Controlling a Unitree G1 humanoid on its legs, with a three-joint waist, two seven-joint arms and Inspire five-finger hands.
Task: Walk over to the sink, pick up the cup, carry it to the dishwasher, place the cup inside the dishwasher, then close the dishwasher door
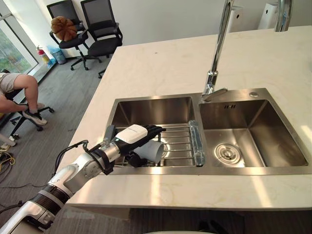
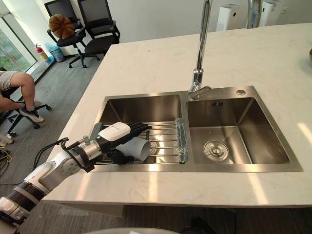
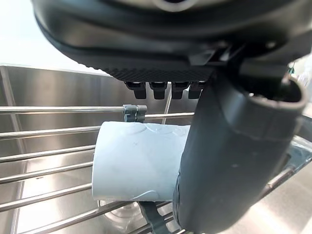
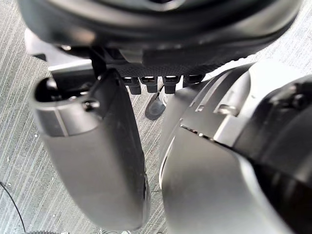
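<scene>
Pale grey cylindrical cup point(image 1: 155, 151) lies on its side on the wire rack point(image 1: 178, 144) in the stainless steel sink's point(image 1: 151, 109) left basin. The left hand point(image 1: 132, 135) straddles it, fingers straight above, thumb alongside. The right hand point(image 4: 161, 24) hangs with relaxed fingers.

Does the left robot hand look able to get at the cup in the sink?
Probably yes: the left robot hand sits right over the cup on the rack, nothing between them.

A pale counter point(image 1: 161, 63) holds a steel double sink point(image 1: 265, 122) with a tall tap point(image 1: 219, 44), and a wire rack point(image 1: 179, 146) across the left basin point(image 1: 151, 109) bears a cup point(image 1: 155, 152) on its side.
</scene>
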